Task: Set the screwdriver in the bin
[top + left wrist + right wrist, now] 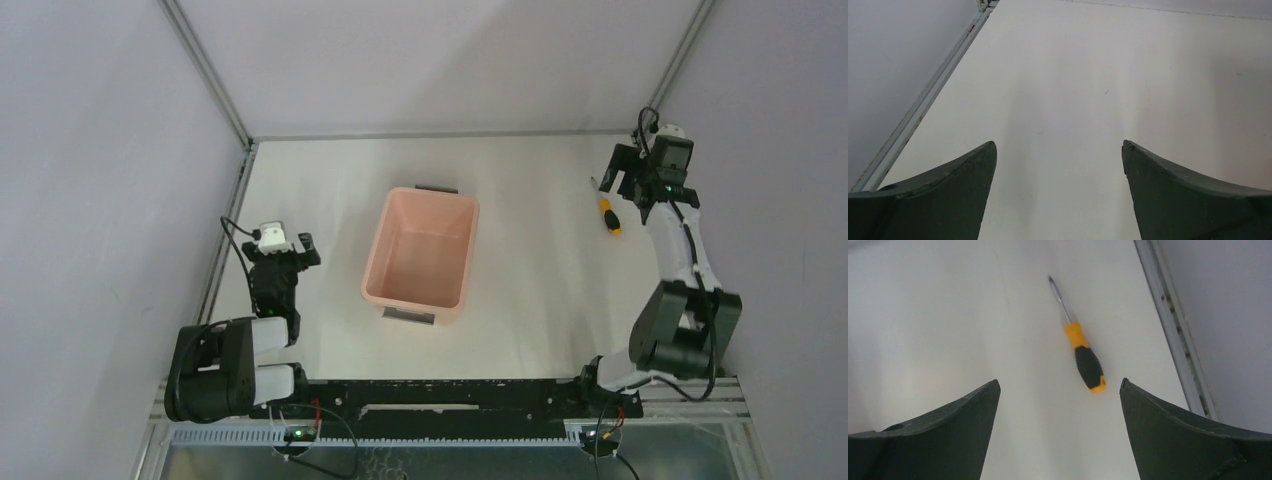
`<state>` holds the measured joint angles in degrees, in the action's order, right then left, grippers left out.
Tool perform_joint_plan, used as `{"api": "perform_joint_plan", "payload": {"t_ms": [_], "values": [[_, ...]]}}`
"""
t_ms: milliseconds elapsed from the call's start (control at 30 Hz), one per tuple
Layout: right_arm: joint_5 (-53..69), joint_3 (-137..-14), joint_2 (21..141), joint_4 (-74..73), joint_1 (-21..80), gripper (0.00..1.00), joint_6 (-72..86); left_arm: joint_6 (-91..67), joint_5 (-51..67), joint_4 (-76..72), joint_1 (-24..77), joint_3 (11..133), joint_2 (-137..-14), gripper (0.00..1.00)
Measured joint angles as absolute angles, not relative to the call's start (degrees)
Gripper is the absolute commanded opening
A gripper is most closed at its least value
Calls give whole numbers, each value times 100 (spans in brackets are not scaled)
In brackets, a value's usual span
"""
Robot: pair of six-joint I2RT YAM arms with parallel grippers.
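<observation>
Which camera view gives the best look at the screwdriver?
Right wrist: the screwdriver lies close and unobstructed, orange-black handle and silver shaft fully visible. Top external shows it only as a small speck; left wrist misses it entirely.

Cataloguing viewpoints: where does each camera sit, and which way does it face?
Top external: above and behind the robot, looking down on table, bin, screwdriver; left claw, right claw show.
Left wrist: behind left claw, facing the table; its open fingers show.
Right wrist: behind right claw, facing the screwdriver; its open fingers show.
Shared: top and right wrist see the screwdriver.
</observation>
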<state>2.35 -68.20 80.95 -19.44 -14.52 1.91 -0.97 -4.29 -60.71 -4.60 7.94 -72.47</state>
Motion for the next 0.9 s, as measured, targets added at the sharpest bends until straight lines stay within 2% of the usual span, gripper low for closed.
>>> {"api": "perform_joint_plan", "payload": {"t_ms": [267, 433, 700, 900], "values": [[126, -8169, 10344, -3011, -1688, 88, -506, -97, -429, -6071, -460, 794, -7247, 100], [123, -9321, 11607, -3444, -1743, 87, -880, -97, -429, -6071, -460, 794, -7247, 100], [617, -9299, 11937, -3614, -1752, 86, -1323, -97, -429, -6071, -460, 794, -7247, 100], [659, -9299, 12210, -3559, -1752, 75, -1433, -97, -429, -6071, -460, 794, -7247, 100]]}}
